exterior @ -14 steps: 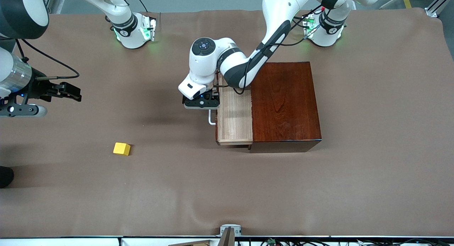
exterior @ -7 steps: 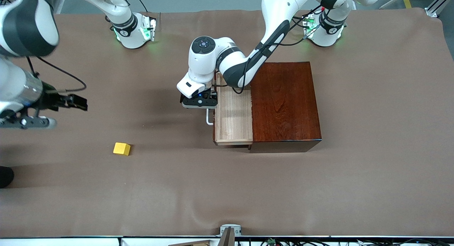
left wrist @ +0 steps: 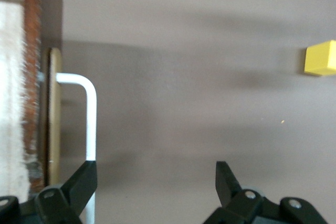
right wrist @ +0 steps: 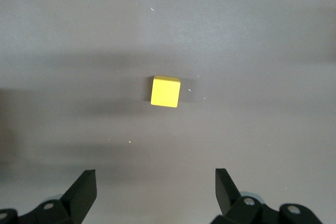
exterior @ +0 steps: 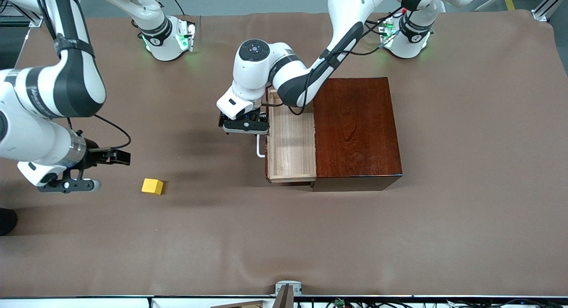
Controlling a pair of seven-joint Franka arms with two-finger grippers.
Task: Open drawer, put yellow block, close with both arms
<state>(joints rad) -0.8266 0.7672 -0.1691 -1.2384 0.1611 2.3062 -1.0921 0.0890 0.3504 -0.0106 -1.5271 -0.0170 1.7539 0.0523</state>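
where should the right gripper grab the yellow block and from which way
Probably straight down from above, fingers closing on two opposite side faces. The yellow block is a small plain cube lying flat on the table with bare cloth all round it, so every side is free. The right gripper hangs open above the table beside the block and looks wider than the cube; it needs centring over it first.

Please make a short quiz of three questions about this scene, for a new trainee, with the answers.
1. True or false: the yellow block already lies in the drawer.
2. Which gripper hangs at the drawer's white handle? A: left gripper. B: right gripper.
3. Fill in: the right gripper's jaws are ____.

Key: 1 false, it lies on the table toward the right arm's end. 2 A, with one finger beside the bar. 3 open, near the block.
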